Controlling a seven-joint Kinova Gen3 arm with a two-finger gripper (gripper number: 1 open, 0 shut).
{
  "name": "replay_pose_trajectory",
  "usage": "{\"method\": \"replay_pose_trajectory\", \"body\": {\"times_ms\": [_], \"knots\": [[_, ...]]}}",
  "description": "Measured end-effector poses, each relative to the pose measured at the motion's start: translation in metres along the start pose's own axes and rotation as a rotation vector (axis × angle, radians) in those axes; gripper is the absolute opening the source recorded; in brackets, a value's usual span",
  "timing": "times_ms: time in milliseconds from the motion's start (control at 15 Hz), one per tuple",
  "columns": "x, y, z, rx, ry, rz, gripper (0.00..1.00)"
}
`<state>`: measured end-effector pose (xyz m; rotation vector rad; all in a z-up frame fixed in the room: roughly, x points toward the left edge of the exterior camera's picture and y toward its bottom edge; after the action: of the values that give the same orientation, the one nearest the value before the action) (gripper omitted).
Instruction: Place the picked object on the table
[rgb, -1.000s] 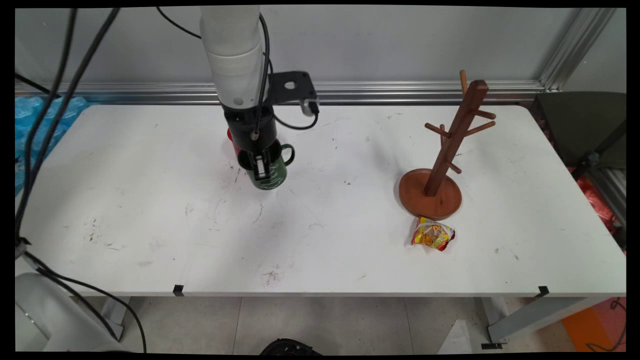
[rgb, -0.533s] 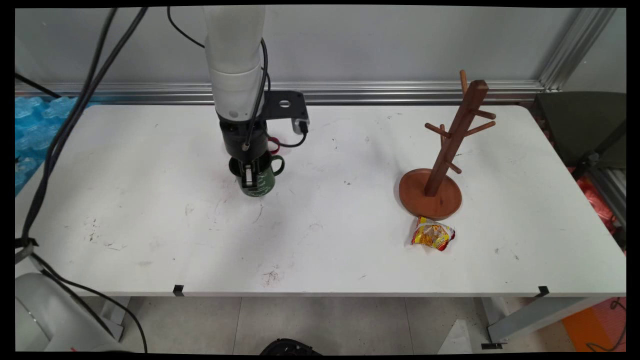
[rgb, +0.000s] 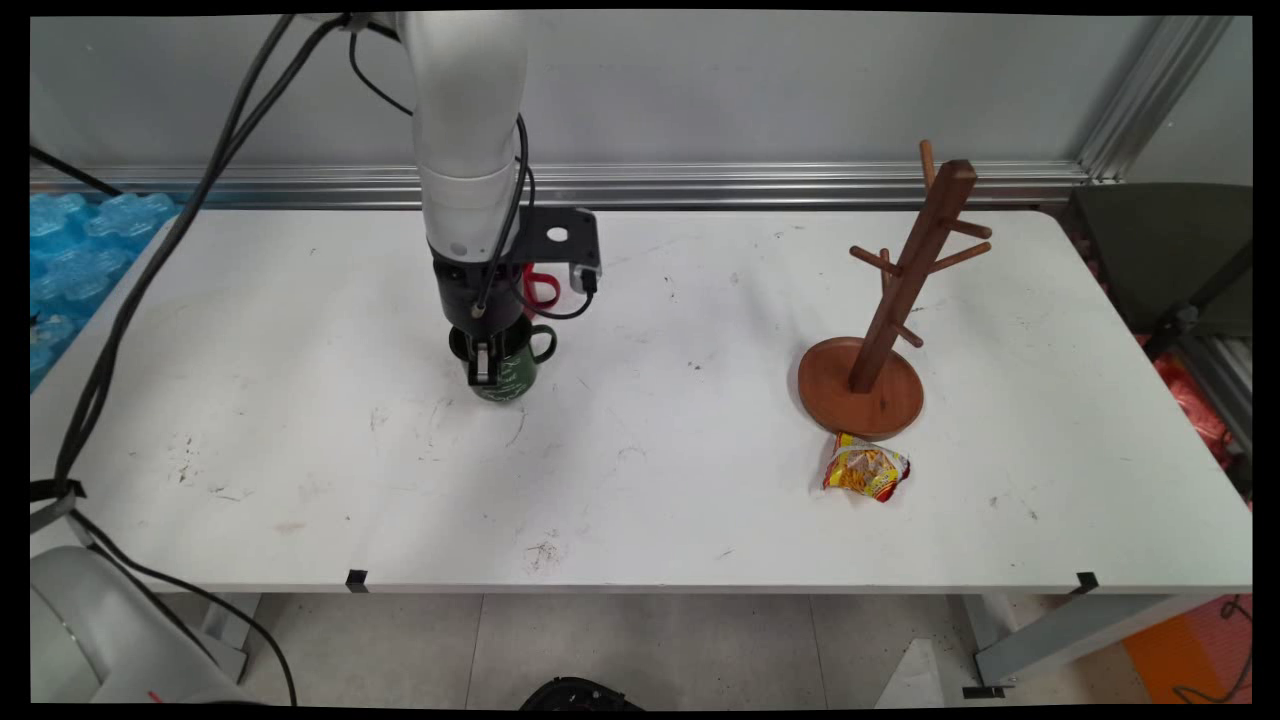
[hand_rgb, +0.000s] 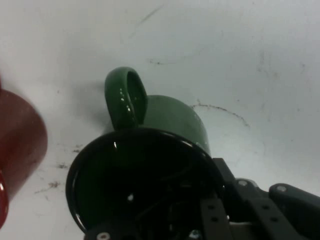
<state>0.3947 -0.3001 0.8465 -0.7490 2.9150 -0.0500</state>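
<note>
**A:** In the main view, what are you seeing at the gripper (rgb: 481, 366)?

**B:** You are looking at it pinching the near wall of a dark green mug (rgb: 508, 368), one finger outside and, it seems, one inside the rim. The mug is sitting directly under the gripper, its bottom at or just above the surface (rgb: 640, 480); you cannot tell which. Its handle is pointing off to the gripper's far right side. A red mug (rgb: 541, 288) is peeking out just behind the wrist. Well off to the right, a wooden mug tree (rgb: 893, 300) is standing with a yellow snack packet (rgb: 865, 469) just in front of its base.

**A:** And the hand view?

**B:** You are staring down into the green mug's (hand_rgb: 145, 170) black interior, the linkage clamping its rim at the bottom of the picture. The handle (hand_rgb: 125, 97) is sticking up and away from the gripper, and the red mug (hand_rgb: 17, 150) is lying close on the left.

**A:** How is it going to handle?

**B:** Judging by the gloss, you are dealing with glazed ceramic: rigid, fairly heavy, slick and chippable. A wall pinch is working, though it may swing; the handle is offering another hold.
</note>
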Motion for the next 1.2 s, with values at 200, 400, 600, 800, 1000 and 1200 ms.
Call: {"method": "replay_pose_trajectory", "body": {"times_ms": [200, 400, 600, 800, 1000, 1200], "knots": [[-0.002, -0.002, 0.008, 0.000, 0.001, 0.012, 0.00], [-0.004, -0.003, 0.014, 0.000, 0.006, 0.022, 0.00], [-0.007, -0.003, 0.019, -0.003, 0.013, 0.029, 0.00], [-0.010, -0.002, 0.023, -0.005, 0.018, 0.036, 0.00], [-0.012, -0.002, 0.025, -0.006, 0.023, 0.042, 0.00], [-0.015, -0.002, 0.027, -0.005, 0.026, 0.049, 1.00]]}}
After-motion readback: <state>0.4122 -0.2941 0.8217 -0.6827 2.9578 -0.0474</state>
